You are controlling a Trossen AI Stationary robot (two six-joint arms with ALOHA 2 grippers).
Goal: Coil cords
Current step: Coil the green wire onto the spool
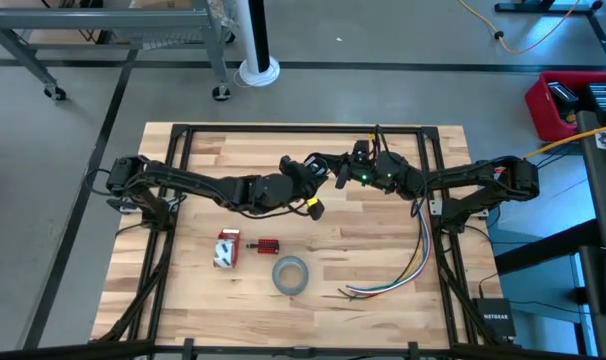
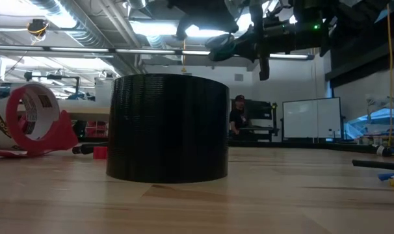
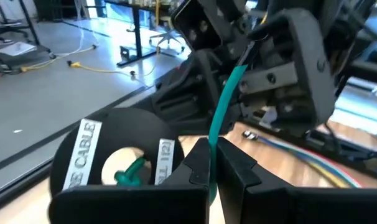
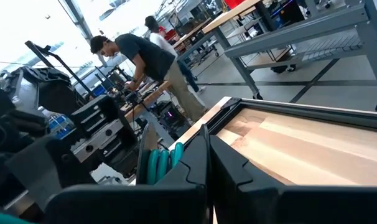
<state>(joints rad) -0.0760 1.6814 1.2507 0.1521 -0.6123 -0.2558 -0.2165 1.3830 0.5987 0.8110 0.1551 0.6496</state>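
- Above the table's (image 1: pixel 193 230) far middle, my two grippers meet, raised off the wood.
- Left gripper (image 3: pixel 212 163): the fingers are pressed together on a thin teal cord (image 3: pixel 224 106), which runs from between them up to the right gripper (image 3: pixel 282 68) just beyond.
- A flat round black spool (image 3: pixel 114 158) with a white "CABLE" label and a teal end at its hub sits beside my left fingers; whether it touches them I cannot tell.
- Right gripper (image 4: pixel 208 163): the fingers are pressed together. Teal cord loops (image 4: pixel 158 163) show just beside them; whether they pinch the cord I cannot tell.
- In the high view the left gripper (image 1: pixel 328 172) and right gripper (image 1: pixel 355 168) stand nearly touching; the cord is too small to make out there.
- On the near half of the table lie a grey tape roll (image 1: pixel 290 274), a red-and-white tape dispenser (image 1: pixel 226 249), a small red part (image 1: pixel 267 245) and a bunch of coloured wires (image 1: pixel 403 272), all well apart from the grippers.
- In the low view a black cylinder (image 2: pixel 168 127) stands upright on the wood, below the raised grippers (image 2: pixel 262 39).
- People (image 4: pixel 148 59) stand at benches in the room behind.
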